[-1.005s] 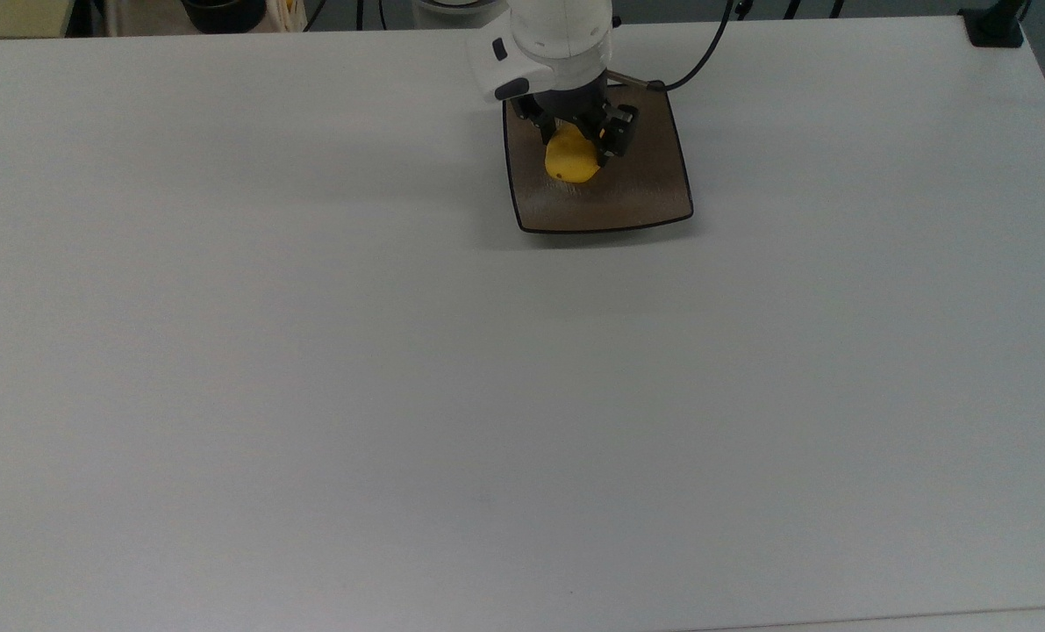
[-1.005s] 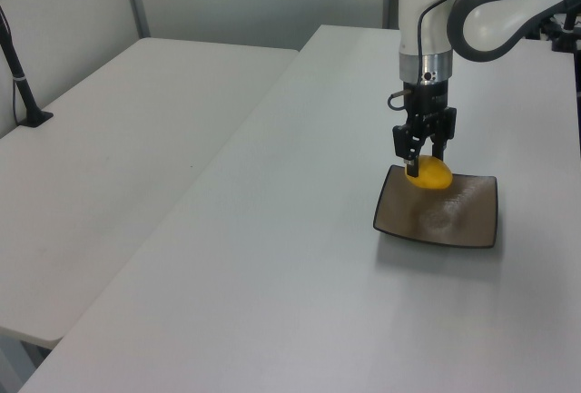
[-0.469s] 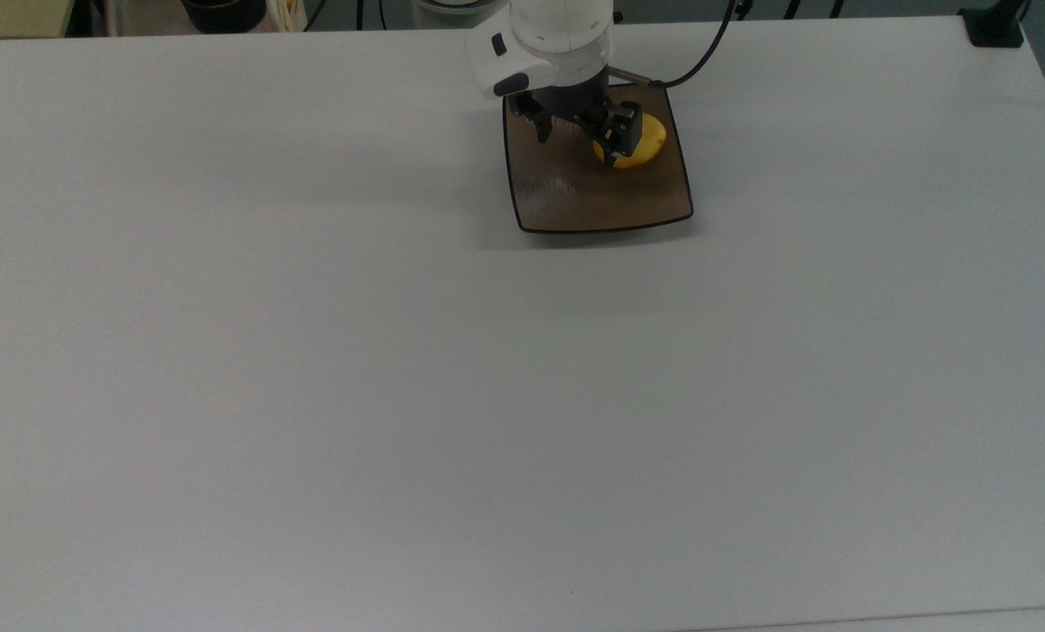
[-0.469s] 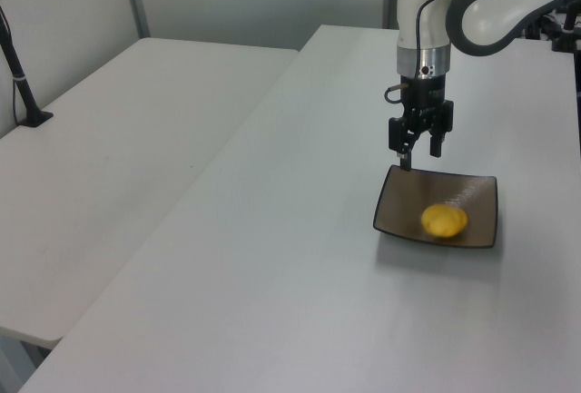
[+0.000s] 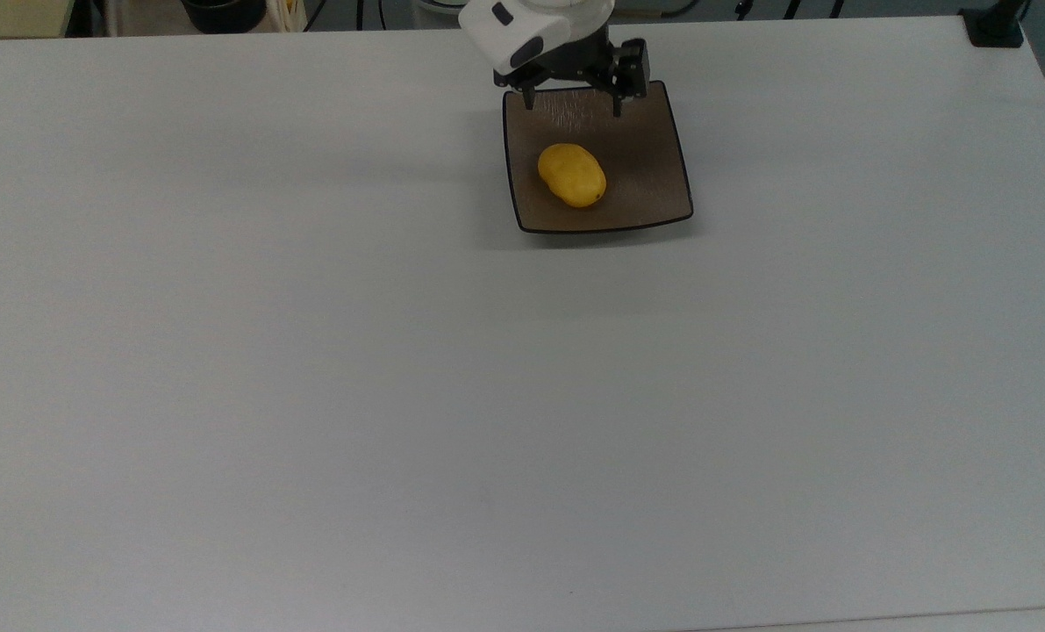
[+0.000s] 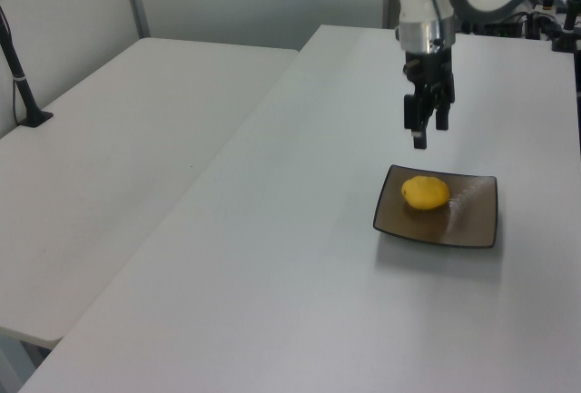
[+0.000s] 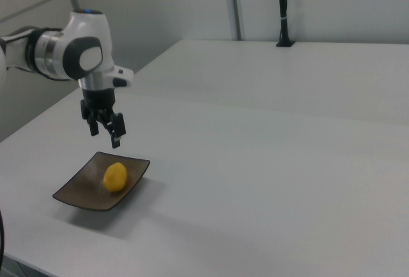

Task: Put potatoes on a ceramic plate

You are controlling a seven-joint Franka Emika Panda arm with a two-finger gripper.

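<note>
The potato point(image 5: 572, 175) lies free on the plate point(image 5: 645, 189), while the gripper point(image 5: 572, 108), jaws spread and empty, hangs at the plate's 12 o'clock edge, hiding that rim.

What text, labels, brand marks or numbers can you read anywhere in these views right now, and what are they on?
None: no words, numbers or signs can be read.
The potato carries a tiny dark spot, not a mark of writing.
The ceramic plate is plain, faintly streaked, with no print.
The gripper and the white arm above it show no lettering I can read.
The table is blank.
</note>
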